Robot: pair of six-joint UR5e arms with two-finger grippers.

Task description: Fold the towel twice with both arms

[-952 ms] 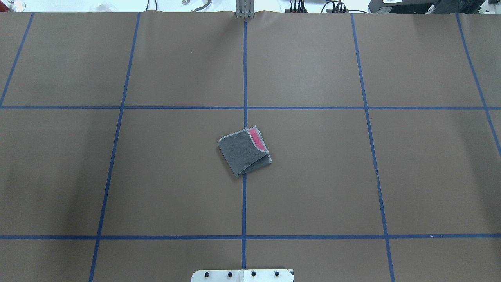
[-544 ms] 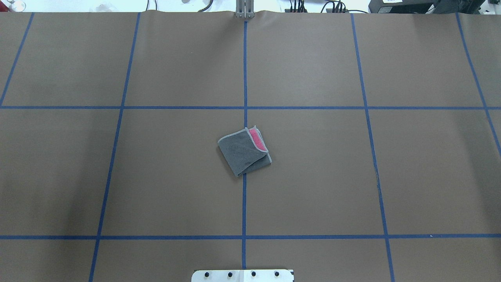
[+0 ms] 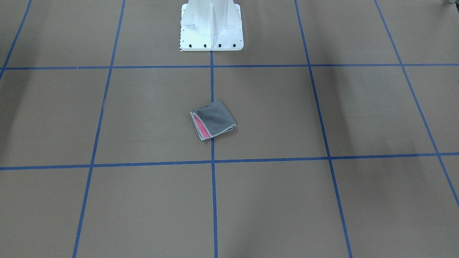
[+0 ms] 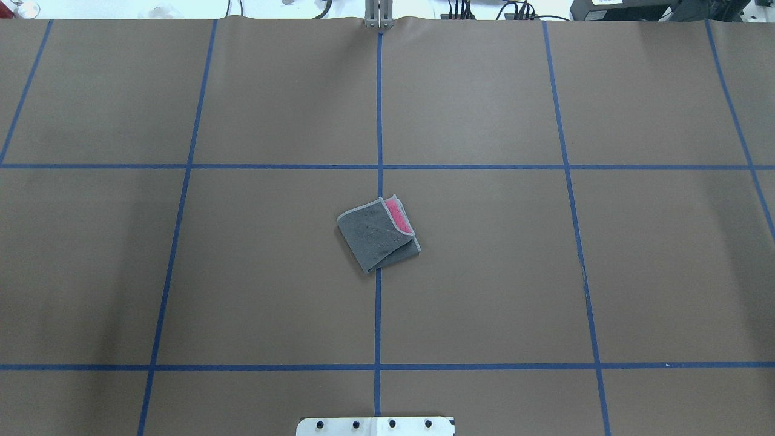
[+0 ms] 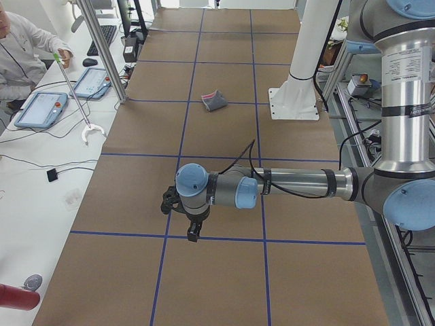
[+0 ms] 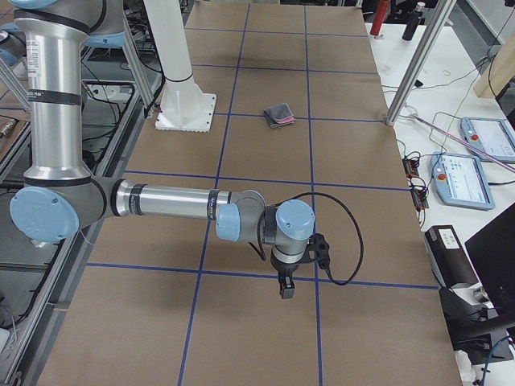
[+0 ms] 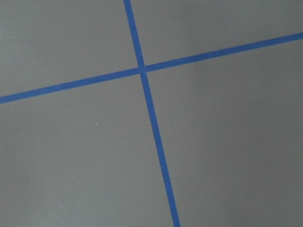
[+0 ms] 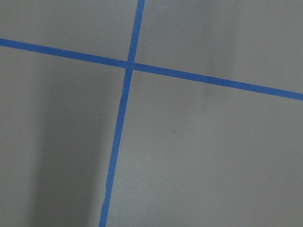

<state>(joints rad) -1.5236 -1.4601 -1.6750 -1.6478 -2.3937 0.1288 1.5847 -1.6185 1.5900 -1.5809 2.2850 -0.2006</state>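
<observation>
The towel (image 4: 374, 235) lies folded into a small square at the table's middle, dark grey face up, with a pink strip showing at one open edge. It also shows in the front-facing view (image 3: 215, 119), the left view (image 5: 215, 101) and the right view (image 6: 279, 115). No gripper touches it. My left gripper (image 5: 193, 236) hangs over the table far toward the left end; it shows only in the left view, so I cannot tell if it is open or shut. My right gripper (image 6: 286, 291) hangs far toward the right end, and I cannot tell its state. Both wrist views show only brown surface and blue tape.
The white pedestal base (image 3: 211, 30) stands at the robot's edge of the table, behind the towel. Blue tape lines (image 4: 378, 315) divide the brown table cover into squares. An operator (image 5: 20, 47) sits beside a side table with tablets (image 5: 41, 109) and cables. An aluminium post (image 6: 410, 68) stands at the table's far edge.
</observation>
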